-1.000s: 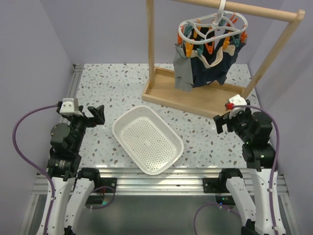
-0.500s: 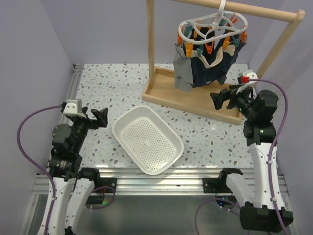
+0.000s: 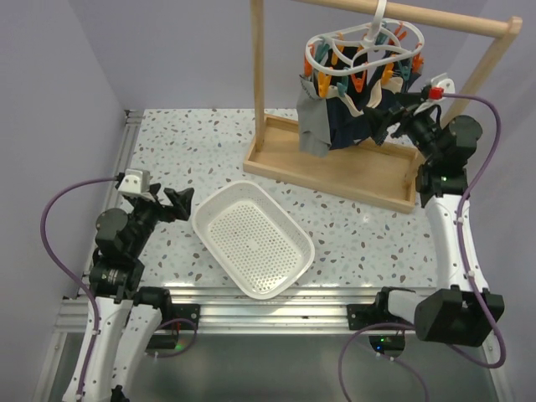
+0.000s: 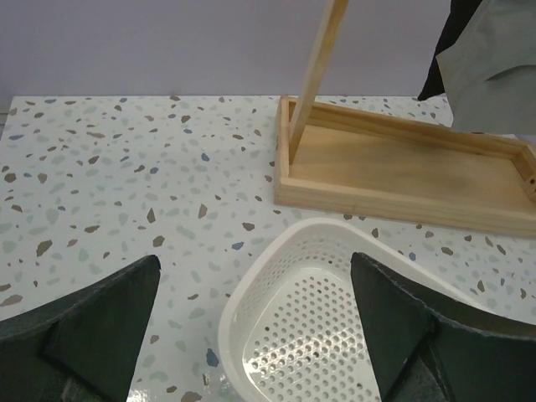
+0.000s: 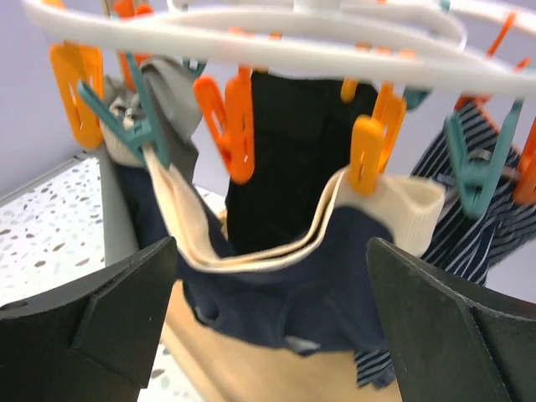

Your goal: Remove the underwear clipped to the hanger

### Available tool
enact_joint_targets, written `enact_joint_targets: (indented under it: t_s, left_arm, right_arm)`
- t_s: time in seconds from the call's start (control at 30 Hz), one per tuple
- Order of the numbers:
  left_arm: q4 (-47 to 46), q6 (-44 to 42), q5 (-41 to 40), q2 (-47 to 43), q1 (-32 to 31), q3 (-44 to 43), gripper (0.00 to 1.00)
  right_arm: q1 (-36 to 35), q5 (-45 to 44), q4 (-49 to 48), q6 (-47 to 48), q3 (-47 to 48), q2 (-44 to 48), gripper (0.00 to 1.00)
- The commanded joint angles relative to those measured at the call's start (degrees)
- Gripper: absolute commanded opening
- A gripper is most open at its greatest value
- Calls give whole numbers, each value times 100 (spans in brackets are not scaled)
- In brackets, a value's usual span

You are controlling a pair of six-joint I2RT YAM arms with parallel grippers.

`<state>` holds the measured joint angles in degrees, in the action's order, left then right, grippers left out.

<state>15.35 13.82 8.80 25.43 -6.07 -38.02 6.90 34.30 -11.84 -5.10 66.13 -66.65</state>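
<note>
Top external view: we are seeing the hanger point(image 3: 362, 52) hanging by its hook from the wooden rail point(image 3: 435, 18). The hook is pointing up and the oval ring is lying about level, its long axis running along the rail, left to right. The underwear point(image 3: 339, 117) is dangling straight down from the clips, waistbands up, above the frame's base tray point(image 3: 335, 167) at the far right of the table point(image 3: 193, 142). The right gripper point(image 3: 387, 126) is reaching in just beside the bundle on its right side, jaws standing spread, nothing between them.

Right wrist view: orange clips point(image 5: 230, 126) and teal clips point(image 5: 469, 172) are pinching a navy pair with a beige waistband point(image 5: 285, 289). A black piece point(image 5: 293, 142) is hanging behind it, a grey piece point(image 5: 172, 96) to the left, a striped piece point(image 5: 477, 226) to the right.

The left gripper point(image 3: 172, 203) is hovering high beside the white basket point(image 3: 251, 239), jaws wide apart, holding nothing.
</note>
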Motion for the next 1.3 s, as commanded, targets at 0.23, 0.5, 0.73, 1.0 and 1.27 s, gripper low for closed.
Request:
enact_joint_targets:
  t_s: [0.23,0.5,0.73,1.0,1.27]
  left_arm:
    - [-735,6,465,287,35,75,100]
    - [-1052,147,737,559,35,181,100]
    - [-1140,208,843,612,35,155,100]
    - [-1087,208,825,586,35,128,100]
    - [-1105,279,817,612,35,128,100]
  right_arm:
    - [945,1990,-1409,-554,1314,-1156,94]
    - [954,2819,-548,791,1939,-1692,88]
    - [963,2704,-1356,238,2211,-2132,88]
    - [963,2924,-2119,142,2484,-2616,83]
    - [954,3152,-3166,-913,2712,-2958,82]
